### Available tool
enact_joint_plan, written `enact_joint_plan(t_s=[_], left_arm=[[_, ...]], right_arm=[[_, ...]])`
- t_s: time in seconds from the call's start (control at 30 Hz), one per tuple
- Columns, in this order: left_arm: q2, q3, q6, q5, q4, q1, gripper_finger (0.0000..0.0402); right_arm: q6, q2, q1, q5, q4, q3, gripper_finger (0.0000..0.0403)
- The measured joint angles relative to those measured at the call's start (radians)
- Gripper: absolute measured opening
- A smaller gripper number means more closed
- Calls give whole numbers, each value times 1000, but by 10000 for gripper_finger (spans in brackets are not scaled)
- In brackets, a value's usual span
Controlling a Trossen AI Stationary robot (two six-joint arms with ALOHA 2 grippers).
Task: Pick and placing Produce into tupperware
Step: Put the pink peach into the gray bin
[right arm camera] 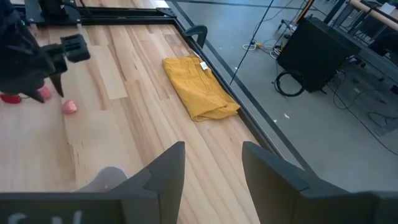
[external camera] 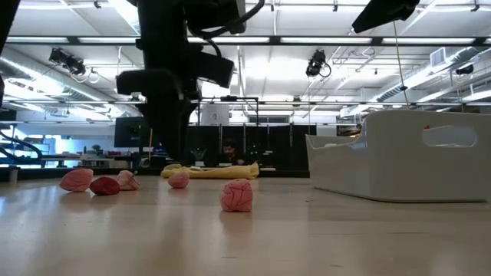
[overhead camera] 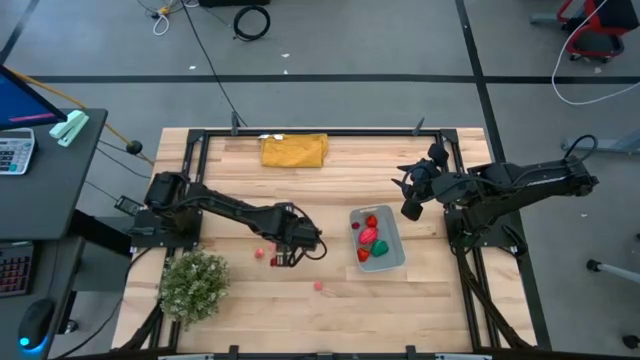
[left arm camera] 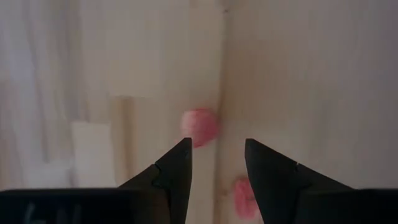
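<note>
High view showed my left gripper (overhead camera: 283, 252) open and empty, right above the little pink produce (overhead camera: 259, 253). The tupperware (overhead camera: 392, 253) sat at three o'clock from it, closer to my open, empty right gripper (overhead camera: 408, 192).

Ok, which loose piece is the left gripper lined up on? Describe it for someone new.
Start at the tupperware on the table's right half and go left to the left gripper. The pink piece lies just ahead of its open fingers, rounder and paler than the red piece nearby.
</note>
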Motion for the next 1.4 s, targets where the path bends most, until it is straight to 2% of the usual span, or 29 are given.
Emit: enact_joint_plan(t_s=[0.1,0.27,0.53,0.8,0.9,1.03,1.17,1.27,1.4], left_arm=[[-1,-12,35,35,8,0,153],[-2,-63,71,36,56,15,145],[-6,-176,73,17,222,49,135],[-2,-184,147,-9,299,59,131],[-1,-185,177,-48,327,60,100],[1,-186,185,-74,378,60,19],[3,-187,158,-110,486,56,6],[3,-168,224,-155,540,48,5],[3,-113,276,-205,524,46,4]], right_arm=[[0,0,0,0,0,0,168],[0,0,0,0,0,0,168],[1,0,0,0,0,0,169],[0,0,0,0,0,0,169],[-1,0,0,0,0,0,169],[-1,0,0,0,0,0,169],[-7,0,0,1,0,0,169],[-8,0,0,1,0,0,169],[-7,0,0,1,0,0,169]])
